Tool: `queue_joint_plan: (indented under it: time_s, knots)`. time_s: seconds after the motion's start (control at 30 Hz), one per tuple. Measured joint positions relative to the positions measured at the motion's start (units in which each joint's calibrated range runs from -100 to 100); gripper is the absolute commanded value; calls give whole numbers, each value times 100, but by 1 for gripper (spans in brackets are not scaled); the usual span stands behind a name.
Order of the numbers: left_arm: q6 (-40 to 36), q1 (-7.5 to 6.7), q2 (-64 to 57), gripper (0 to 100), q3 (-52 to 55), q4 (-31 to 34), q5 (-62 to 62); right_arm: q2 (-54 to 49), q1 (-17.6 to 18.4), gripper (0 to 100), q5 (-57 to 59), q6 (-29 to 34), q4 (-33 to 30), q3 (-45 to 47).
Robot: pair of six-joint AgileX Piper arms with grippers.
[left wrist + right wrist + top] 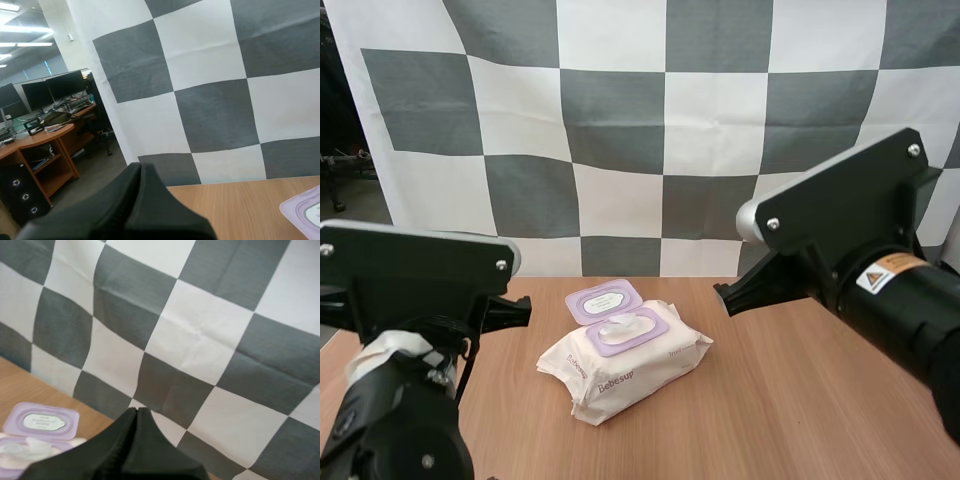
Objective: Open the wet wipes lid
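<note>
A white pack of wet wipes (623,362) lies in the middle of the wooden table (790,400). Its purple lid (604,300) stands flipped back toward the far side, and a white wipe shows in the opening (623,328). My left gripper (140,172) is shut, its fingers together as one dark wedge, raised to the left of the pack; the lid's edge (305,210) shows off to one side. My right gripper (136,415) is shut too, held up to the right of the pack, with the open lid (42,421) off to its left.
The left arm's body (410,330) fills the near left and the right arm's body (860,270) the right side above the table. Bare tabletop lies in front of and to the right of the pack.
</note>
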Motion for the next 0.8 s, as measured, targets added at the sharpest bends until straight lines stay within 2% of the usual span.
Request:
queue_joint_plan:
  time_s: [0.13,0.27,0.4,0.53,0.67,0.8]
  knots:
    - [-590,-158,-278,0,758,110,-322,-745,-207,0,-1021,0,71,798]
    - [-1051,-396,-278,0,1401,30,-1096,-1317,-304,0,-1424,0,433,1598]
    - [-1126,-743,-278,0,1516,-1,-1384,-1396,-322,0,-1580,-19,1104,2418]
    - [-1126,-1137,-278,0,1516,258,-855,-1396,-458,0,-1603,-418,1474,2892]
    - [-1126,-1535,-278,0,1516,911,-120,-1396,-507,0,-1467,-835,1351,2937]
    - [-1126,-1836,-278,0,1516,1479,-30,-1396,-507,0,-756,-1390,764,2937]
